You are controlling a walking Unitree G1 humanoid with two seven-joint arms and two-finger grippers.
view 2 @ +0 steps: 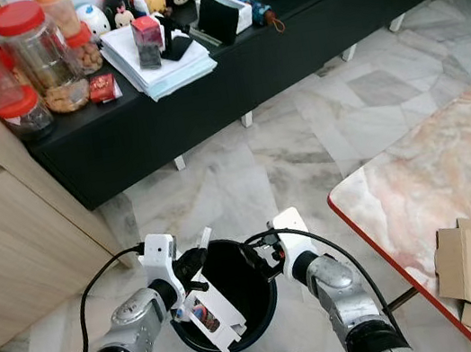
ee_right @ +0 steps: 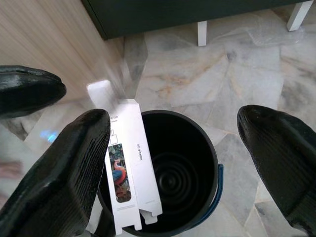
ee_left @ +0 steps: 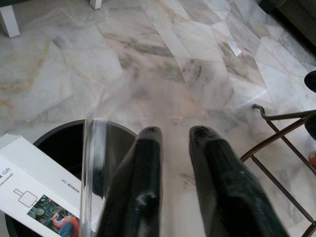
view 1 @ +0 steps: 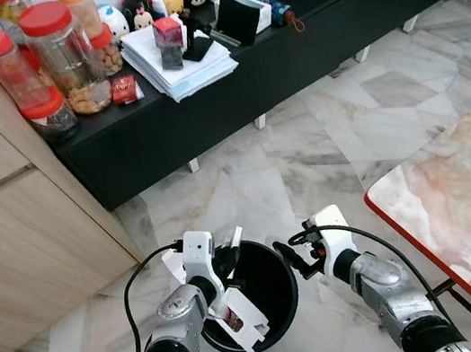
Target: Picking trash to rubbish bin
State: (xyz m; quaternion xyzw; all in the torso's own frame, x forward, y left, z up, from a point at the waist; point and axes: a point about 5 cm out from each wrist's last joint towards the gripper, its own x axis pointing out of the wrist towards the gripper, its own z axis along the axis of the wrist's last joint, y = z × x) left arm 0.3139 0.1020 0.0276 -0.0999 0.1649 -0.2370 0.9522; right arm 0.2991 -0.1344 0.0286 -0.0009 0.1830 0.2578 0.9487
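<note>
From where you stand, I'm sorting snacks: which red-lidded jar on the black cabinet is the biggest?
The wide jar with nuts at its bottom, standing between the slimmer jar and the low one in front.

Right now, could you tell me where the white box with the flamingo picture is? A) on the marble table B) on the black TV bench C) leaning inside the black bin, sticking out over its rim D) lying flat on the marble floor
C: the white box stands tilted in the black bin, its upper end above the rim, beside the left end effector.
</note>
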